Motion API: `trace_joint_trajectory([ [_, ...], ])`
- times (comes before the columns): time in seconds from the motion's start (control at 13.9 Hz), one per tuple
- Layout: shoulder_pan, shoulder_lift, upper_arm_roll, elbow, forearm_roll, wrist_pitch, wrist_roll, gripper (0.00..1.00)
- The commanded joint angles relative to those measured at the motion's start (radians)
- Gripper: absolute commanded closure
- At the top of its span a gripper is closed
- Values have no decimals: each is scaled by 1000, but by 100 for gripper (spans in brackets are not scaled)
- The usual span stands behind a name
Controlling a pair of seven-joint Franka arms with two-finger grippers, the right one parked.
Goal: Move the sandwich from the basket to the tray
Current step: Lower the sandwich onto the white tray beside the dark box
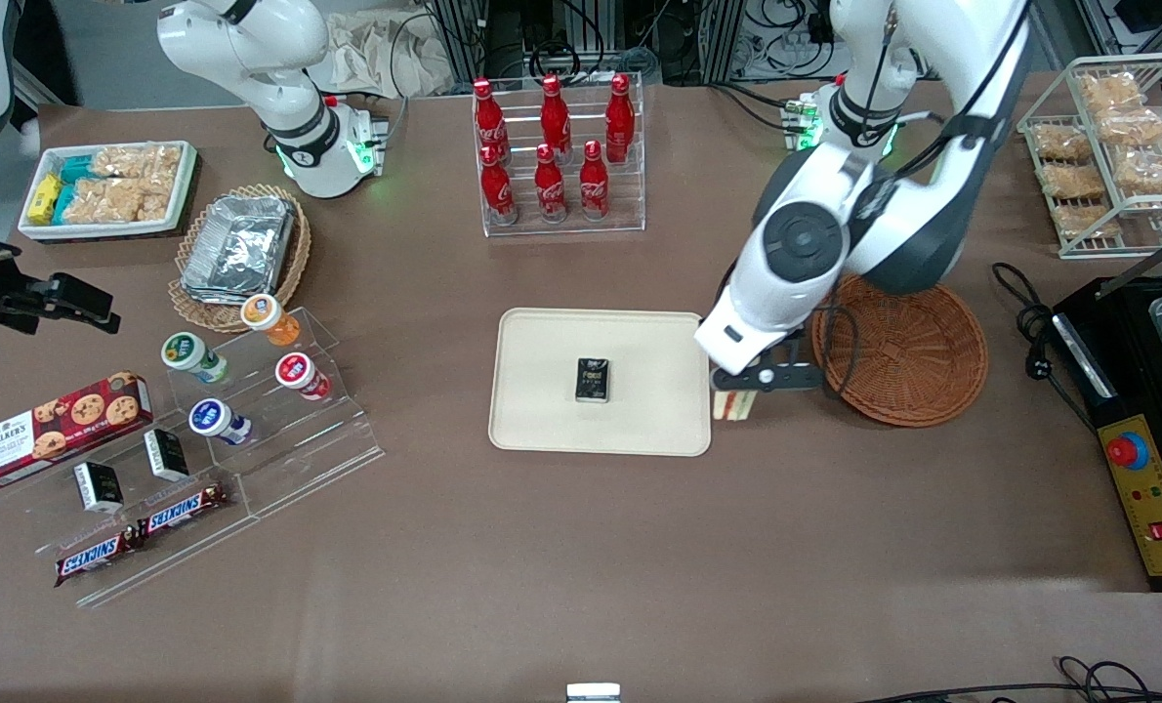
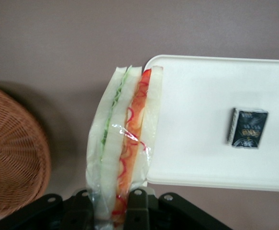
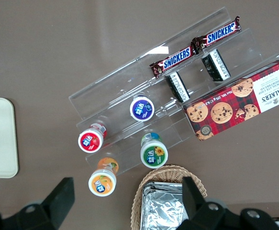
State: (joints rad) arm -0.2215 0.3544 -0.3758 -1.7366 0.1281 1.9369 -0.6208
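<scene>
sandwich (image 2: 122,143): clamped between gripper fingers, edge-on, in clear wrap, over the table at the tray's (image 1: 542,337) edge | gripper (image 1: 749,383): closed on sandwich, between tray and basket (image 1: 918,356) | tray: holds small black packet (image 1: 593,380)

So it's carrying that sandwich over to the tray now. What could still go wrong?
The gripper holds the sandwich only by one end, so it might slip or sag. It hangs over the tray edge, between tray and basket; let go now, it could land half off. A small black packet already lies on the tray.
</scene>
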Motion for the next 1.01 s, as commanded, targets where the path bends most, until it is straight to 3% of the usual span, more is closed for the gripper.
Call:
trace_joint_trajectory([
  [0.0, -24, 78, 0, -1, 53, 83, -46, 100],
  [0.22, -53, 153, 0, -3, 111, 132, -112, 100],
  [0.5, -71, 192, 2, -4, 126, 181, -142, 100],
  [0.94, -113, 253, 8, -3, 209, 238, -233, 100],
])
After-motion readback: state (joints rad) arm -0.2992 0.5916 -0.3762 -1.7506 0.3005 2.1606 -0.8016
